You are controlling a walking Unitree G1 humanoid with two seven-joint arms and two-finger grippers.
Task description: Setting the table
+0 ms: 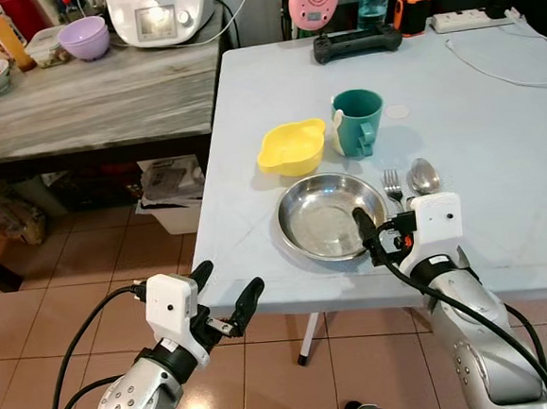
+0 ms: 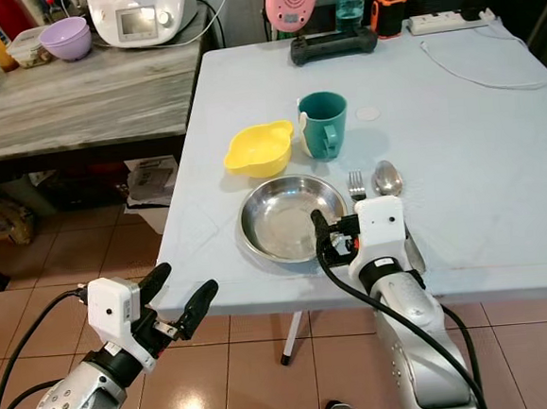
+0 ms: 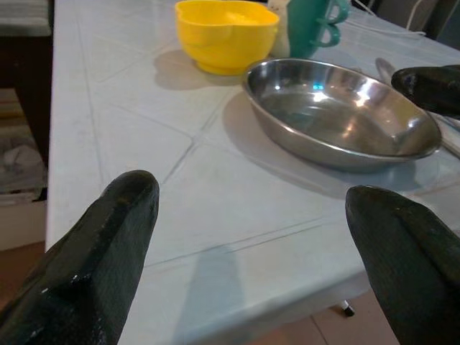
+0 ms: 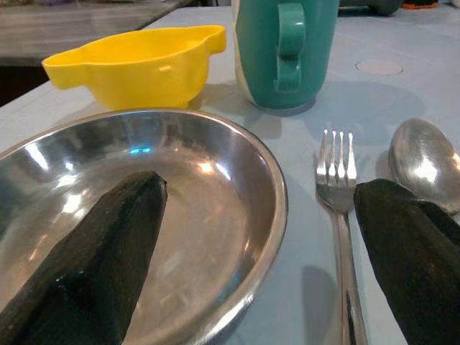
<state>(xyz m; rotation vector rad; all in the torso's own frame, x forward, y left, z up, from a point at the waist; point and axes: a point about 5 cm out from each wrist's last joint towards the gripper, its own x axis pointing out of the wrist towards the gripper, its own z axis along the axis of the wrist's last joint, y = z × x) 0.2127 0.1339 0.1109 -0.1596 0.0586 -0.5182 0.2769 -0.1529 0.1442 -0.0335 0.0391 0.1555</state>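
I am holding my left gripper (image 1: 226,298) open and empty off the table's (image 1: 497,149) near edge. My right gripper (image 4: 259,237), open and empty, is straddling the steel plate's (image 1: 326,214) rim beside the fork (image 1: 393,187), probably to adjust placement.

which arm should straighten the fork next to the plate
Right. The right gripper is open over the table, one finger above the plate, the other by the fork. The left gripper hangs off the table's near edge, farther away.
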